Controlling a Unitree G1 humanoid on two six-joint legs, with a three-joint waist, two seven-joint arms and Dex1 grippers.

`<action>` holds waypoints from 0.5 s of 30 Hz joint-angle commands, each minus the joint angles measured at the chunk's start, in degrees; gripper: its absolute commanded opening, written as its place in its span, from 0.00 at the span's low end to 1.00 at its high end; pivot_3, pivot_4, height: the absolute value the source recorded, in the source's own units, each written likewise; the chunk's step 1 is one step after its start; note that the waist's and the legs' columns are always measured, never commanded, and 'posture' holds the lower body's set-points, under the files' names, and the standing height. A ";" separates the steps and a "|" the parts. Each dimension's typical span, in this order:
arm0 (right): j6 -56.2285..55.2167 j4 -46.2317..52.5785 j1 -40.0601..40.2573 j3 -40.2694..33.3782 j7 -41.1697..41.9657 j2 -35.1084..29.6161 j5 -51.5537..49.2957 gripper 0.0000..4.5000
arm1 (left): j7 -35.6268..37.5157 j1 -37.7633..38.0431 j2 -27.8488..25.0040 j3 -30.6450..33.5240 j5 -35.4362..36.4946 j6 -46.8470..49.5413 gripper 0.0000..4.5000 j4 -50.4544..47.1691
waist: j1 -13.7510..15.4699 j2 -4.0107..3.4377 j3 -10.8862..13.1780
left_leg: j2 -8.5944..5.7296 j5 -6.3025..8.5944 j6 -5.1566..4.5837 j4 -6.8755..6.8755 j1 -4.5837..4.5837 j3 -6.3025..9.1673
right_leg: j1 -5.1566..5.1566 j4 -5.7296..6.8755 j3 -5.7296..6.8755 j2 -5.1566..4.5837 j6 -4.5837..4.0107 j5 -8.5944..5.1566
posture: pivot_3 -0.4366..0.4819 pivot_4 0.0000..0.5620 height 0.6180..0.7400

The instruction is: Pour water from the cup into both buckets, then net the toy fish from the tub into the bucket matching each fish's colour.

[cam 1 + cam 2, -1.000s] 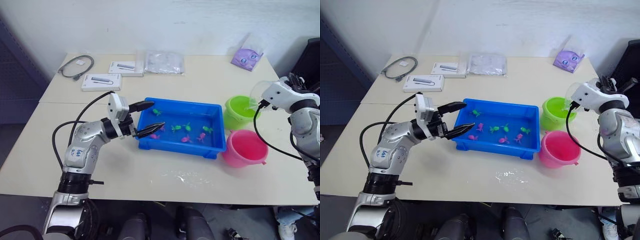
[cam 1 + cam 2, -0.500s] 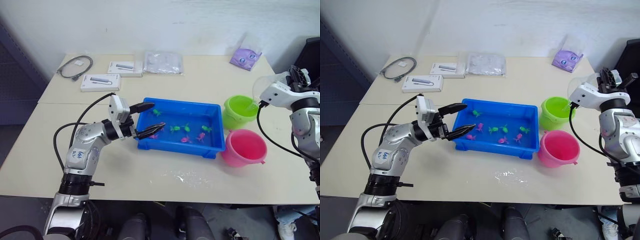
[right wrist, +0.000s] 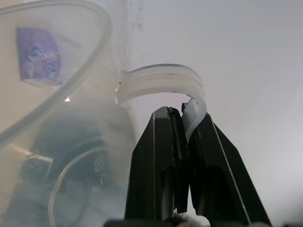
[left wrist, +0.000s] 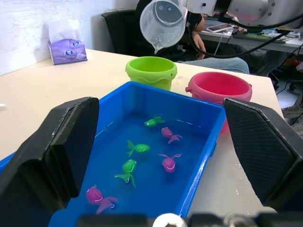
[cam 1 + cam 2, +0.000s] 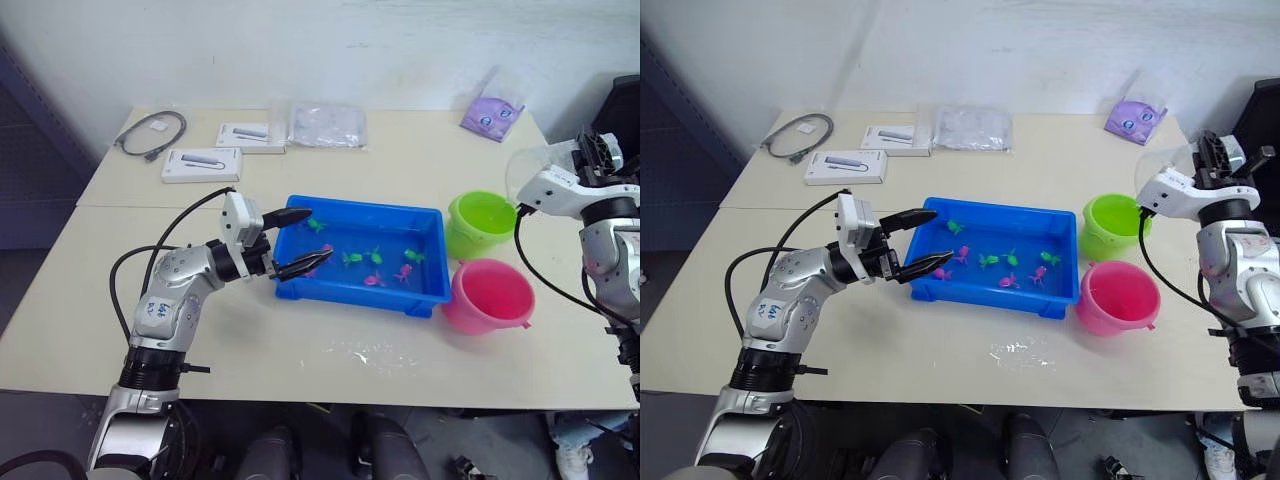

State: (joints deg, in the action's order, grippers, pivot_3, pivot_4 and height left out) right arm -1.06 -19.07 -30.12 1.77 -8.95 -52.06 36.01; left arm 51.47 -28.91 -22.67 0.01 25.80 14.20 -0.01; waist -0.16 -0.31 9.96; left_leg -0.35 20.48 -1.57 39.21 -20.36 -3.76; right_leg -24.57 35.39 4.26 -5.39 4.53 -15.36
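L arm bent, reaching fwd over table — left gripper (image 5: 296, 240) fingers spread wide, nothing between them. R arm raised at far right, wrist turned inward — right gripper (image 3: 186, 124) pinched tight on cup handle (image 3: 163, 80).

Glossy blue plastic tub (image 5: 360, 256), see-through plastic cup (image 4: 162, 21), smooth matt tabletop (image 5: 300, 350), matt black pincer fingers (image 4: 61, 146).

The tub (image 5: 362, 258) sits before me mid-table, toy fish (image 5: 352, 258) in it. To its right stand two buckets (image 5: 482, 222), one nearer me (image 5: 489, 296). Behind lie boxes (image 5: 203, 163), a cable (image 5: 152, 130), a bag (image 5: 327, 124) and a tissue pack (image 5: 491, 113).
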 commanded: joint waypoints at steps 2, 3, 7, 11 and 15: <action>2.35 5.25 0.43 -9.56 1.46 4.77 -10.89 0.01 | -0.11 -0.10 0.07 0.28 0.30 -0.79 1.00 -2.83 | 0.00 0.00 0.00 | 0.00 0.00 0.00 0.00 0.00 0.00 | 0.00 0.01 0.00 0.00 0.00 0.00 | 0.48 0.27 1.00; 3.69 5.75 0.46 -11.14 2.29 5.76 -12.76 0.01 | -0.10 -0.16 0.07 0.30 0.38 -0.72 1.00 -2.84 | 0.00 0.00 0.00 | 0.01 0.00 0.00 0.01 0.00 0.01 | 0.00 0.01 0.01 0.01 0.00 0.00 | 0.48 0.27 1.00; 11.79 11.11 0.73 -23.01 7.81 12.07 -28.66 0.01 | 0.82 -0.57 -0.36 0.74 1.36 -0.22 1.00 -2.99 | 0.06 0.00 0.00 | 0.02 0.00 0.00 0.01 0.00 0.02 | 0.01 0.03 0.02 0.01 0.00 0.00 | 0.48 0.27 1.00; 24.54 19.33 2.83 -34.88 14.15 18.02 -47.18 0.01 | 3.30 -0.35 -1.99 0.81 3.10 1.57 1.00 -4.47 | 0.21 0.00 0.00 | 0.02 0.00 -0.01 0.01 -0.01 0.09 | 0.03 0.02 0.06 0.00 0.00 0.00 | 0.48 0.27 1.00; 37.35 25.48 8.86 -44.68 15.91 23.36 -61.53 0.01 | 8.86 1.14 -5.80 -0.93 4.78 4.48 1.00 -8.28 | 0.19 0.00 0.00 | 0.03 0.02 -0.05 0.00 -0.02 0.15 | 0.05 0.03 0.07 -0.02 0.00 0.00 | 0.48 0.27 1.00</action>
State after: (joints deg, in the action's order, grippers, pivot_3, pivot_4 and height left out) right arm 33.77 2.79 -22.47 -38.71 6.11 -29.23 -20.47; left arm 57.92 -28.35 -27.48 -0.45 28.82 17.74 -4.95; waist 0.03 -0.31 9.96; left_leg -0.32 20.52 -1.65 39.21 -20.36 -3.63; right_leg -24.51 35.43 4.32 -5.43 4.52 -15.36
